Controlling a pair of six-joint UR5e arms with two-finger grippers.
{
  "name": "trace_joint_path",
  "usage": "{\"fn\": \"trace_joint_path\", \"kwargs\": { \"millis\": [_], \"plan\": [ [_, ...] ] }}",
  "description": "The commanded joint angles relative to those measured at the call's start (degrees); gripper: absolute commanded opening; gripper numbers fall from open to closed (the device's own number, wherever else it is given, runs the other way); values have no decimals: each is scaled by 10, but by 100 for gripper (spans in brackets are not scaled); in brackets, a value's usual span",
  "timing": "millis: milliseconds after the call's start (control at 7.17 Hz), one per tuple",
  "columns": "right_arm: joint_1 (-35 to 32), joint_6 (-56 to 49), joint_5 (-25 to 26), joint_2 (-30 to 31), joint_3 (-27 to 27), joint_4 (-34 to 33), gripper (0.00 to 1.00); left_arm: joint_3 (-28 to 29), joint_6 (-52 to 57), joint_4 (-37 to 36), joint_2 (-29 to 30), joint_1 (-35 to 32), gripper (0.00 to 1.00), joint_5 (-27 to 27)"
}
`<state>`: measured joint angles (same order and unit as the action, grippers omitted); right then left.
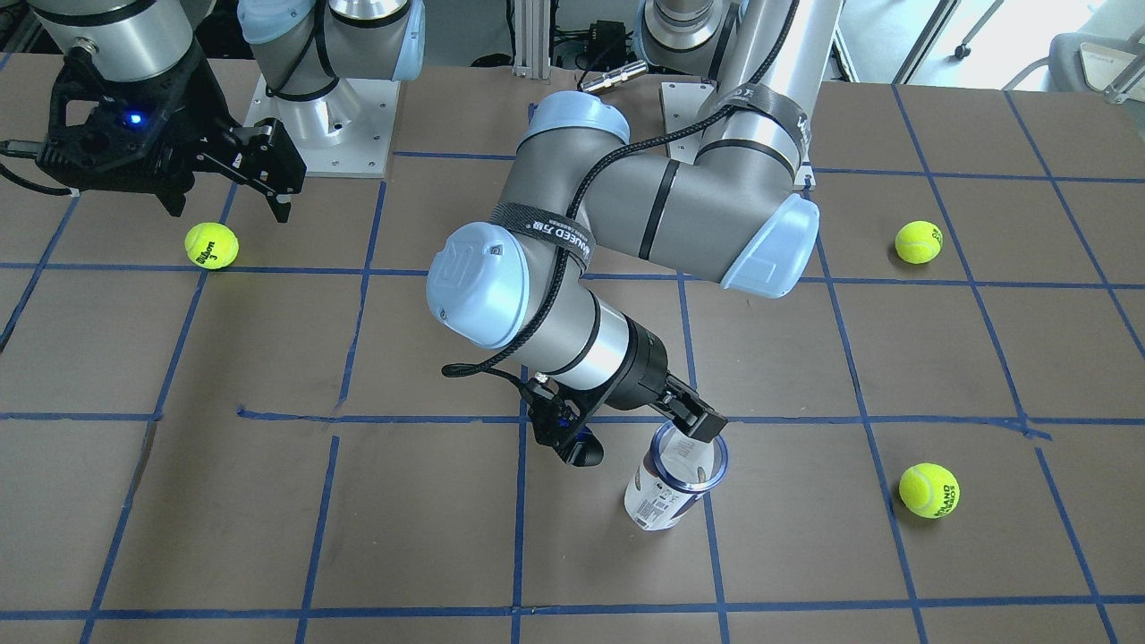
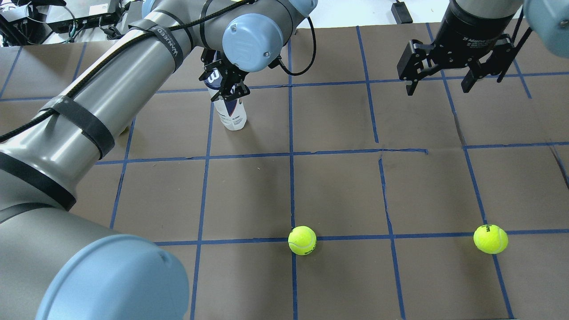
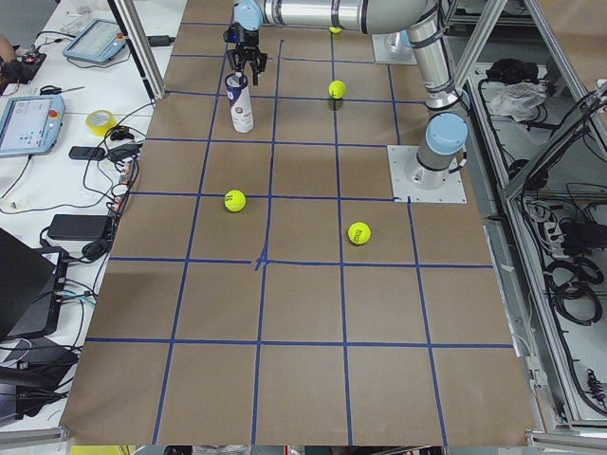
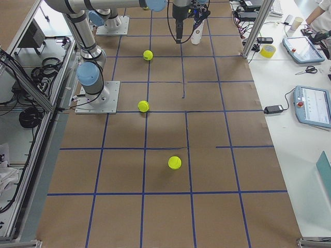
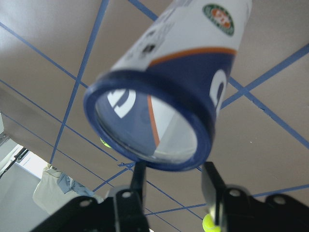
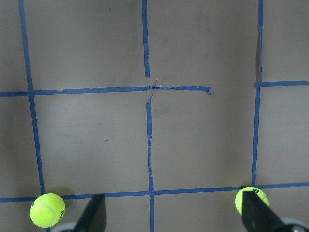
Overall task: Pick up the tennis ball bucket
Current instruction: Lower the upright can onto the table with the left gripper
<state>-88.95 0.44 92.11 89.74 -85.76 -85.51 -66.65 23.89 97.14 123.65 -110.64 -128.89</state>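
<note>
I see the tennis ball bucket [image 1: 666,492] standing on the table [image 1: 268,501], the left gripper [image 1: 696,422] at its rim, fingers narrowly parted, pinching or not I cannot tell, while the right gripper [image 2: 438,89] hangs spread wide, well apart.

the bench [image 2: 338,191] is covered in matt brown paper-like sheeting, lightly scuffed and creased, and the grid on it is blue tape [image 2: 291,186] that wrinkles and lifts in places. the tennis ball bucket [image 1: 662,501] looks like smooth, glossy plastic with a printed white and navy label and a dark blue rim, while the tennis balls [image 2: 302,240] are fuzzy yellow-green felt. the arms [image 2: 111,80] are satin grey metal with smooth pale-blue plastic caps [image 2: 251,42] and black cloth straps [image 2: 82,122], and the left gripper [image 2: 232,94] and right gripper [image 2: 438,89] have matt black jaws.
</note>
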Motion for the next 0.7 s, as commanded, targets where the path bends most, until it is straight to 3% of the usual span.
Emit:
{"fn": "trace_joint_path", "kwargs": {
  "millis": [0,279,419,558],
  "plan": [
    [0,0,0,0,0,0,100,3,3,2,-23,-1,84,8],
    [0,0,0,0,1,0,100,6,-8,0,-65,2,87,60],
    [0,0,0,0,0,0,100,7,-54,-2,-81,14,97,124],
    [0,0,0,0,0,0,100,7,-134,-4,-98,35,100,193]
  ]
}}
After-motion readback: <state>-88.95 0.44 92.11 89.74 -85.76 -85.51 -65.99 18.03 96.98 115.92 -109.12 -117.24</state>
